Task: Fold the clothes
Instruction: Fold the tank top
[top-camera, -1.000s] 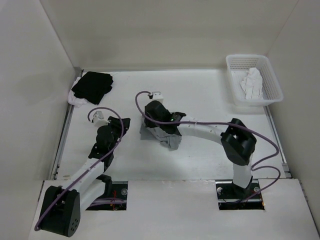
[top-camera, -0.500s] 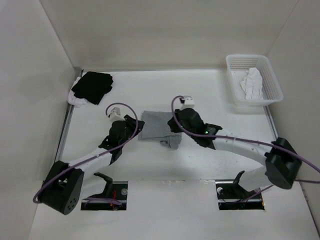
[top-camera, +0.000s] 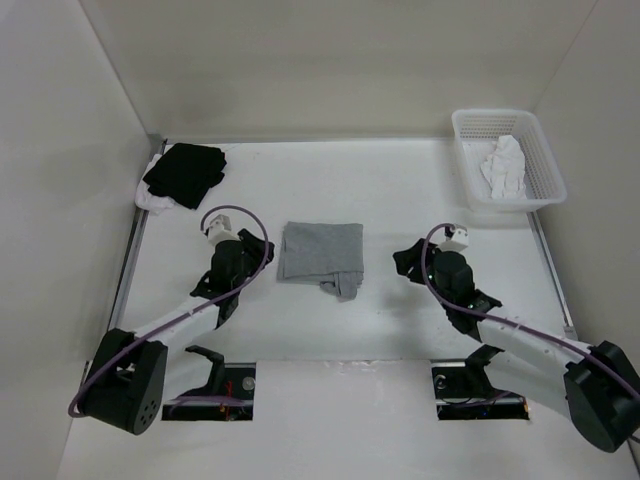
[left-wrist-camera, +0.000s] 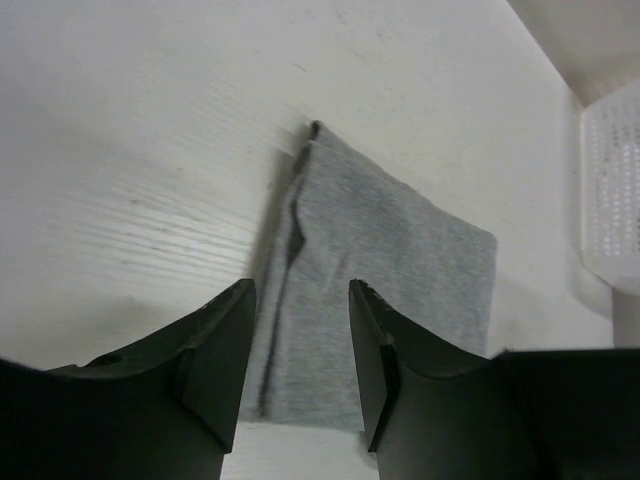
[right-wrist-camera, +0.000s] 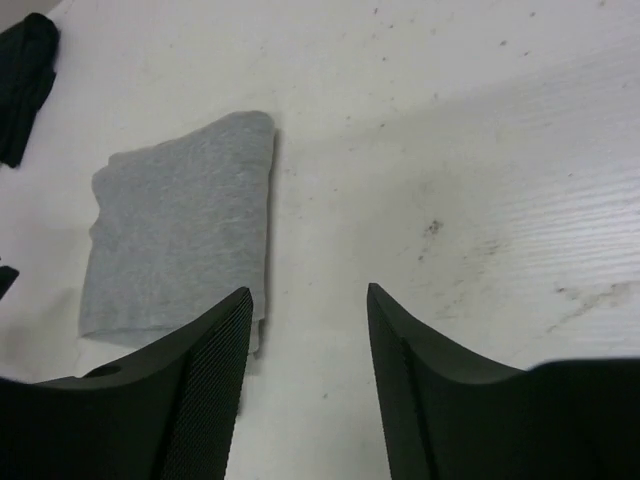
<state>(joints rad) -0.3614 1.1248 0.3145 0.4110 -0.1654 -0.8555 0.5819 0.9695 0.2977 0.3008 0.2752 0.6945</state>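
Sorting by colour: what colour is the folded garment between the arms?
Folded garment: plain light grey, best in right wrist view.

A robotics lab cell: plain white walls (top-camera: 300, 70) box in a white table (top-camera: 400, 190).

Both arms stretch low and long from their bases at the near edge, leaning in toward each other. My left arm (top-camera: 175, 325) slants forward and to the right, its shoulder block down by the base and its wrist held almost level. My left gripper (left-wrist-camera: 300, 290) points forward and inward, its two dark fingers parted with nothing between them. My right arm (top-camera: 520, 335) mirrors it, slanting forward and to the left from its own base. My right gripper (right-wrist-camera: 308, 292) faces inward too, its ribbed fingers spread wide and empty, well apart from the left one.
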